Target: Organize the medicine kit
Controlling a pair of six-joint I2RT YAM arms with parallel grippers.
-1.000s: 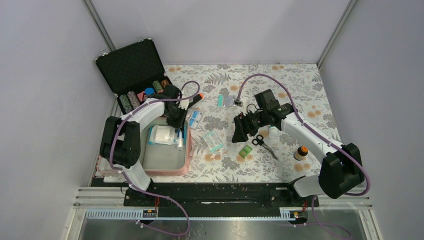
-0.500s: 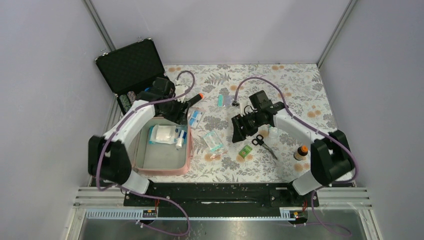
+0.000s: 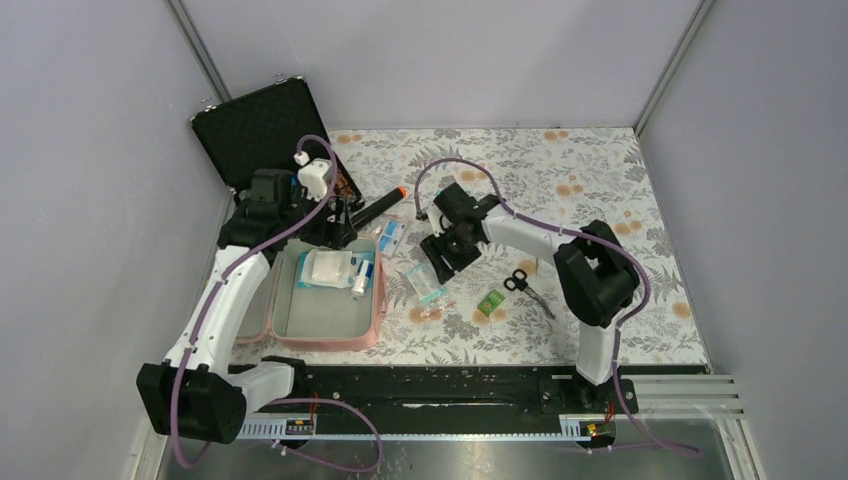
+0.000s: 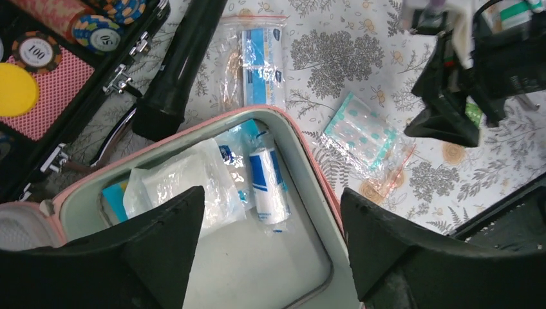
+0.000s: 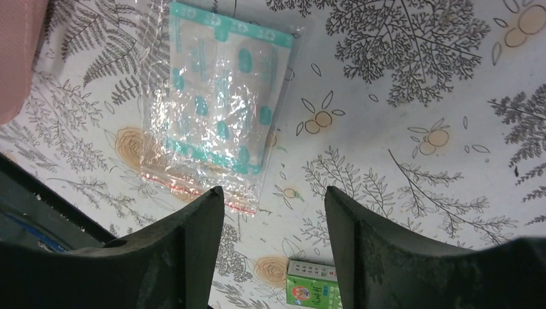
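The medicine kit (image 3: 378, 300) is a pink pouch lying open at the left, its grey inside up. It holds a white gauze bag (image 3: 322, 268) and a blue-and-white roll (image 3: 360, 275). My left gripper (image 3: 335, 222) hangs open over the pouch's far edge, holding nothing. In the left wrist view the roll (image 4: 267, 187) and gauze bag (image 4: 180, 187) lie below the left gripper (image 4: 272, 193), inside the pouch rim (image 4: 309, 161). My right gripper (image 3: 440, 258) is open above the teal plaster bag (image 3: 427, 282). In the right wrist view that bag (image 5: 219, 109) lies just beyond the right gripper (image 5: 273, 190).
A small green box (image 3: 490, 303) and scissors (image 3: 528, 288) lie right of the plaster bag. A bag of blue packets (image 3: 391, 236) and a black torch (image 3: 375, 207) lie beyond the pouch. The black case with poker chips (image 3: 262, 135) stands open at far left.
My left gripper opened and drew back from inside the pouch toward its far edge, leaving the roll there. The right arm came down toward the plaster bag.
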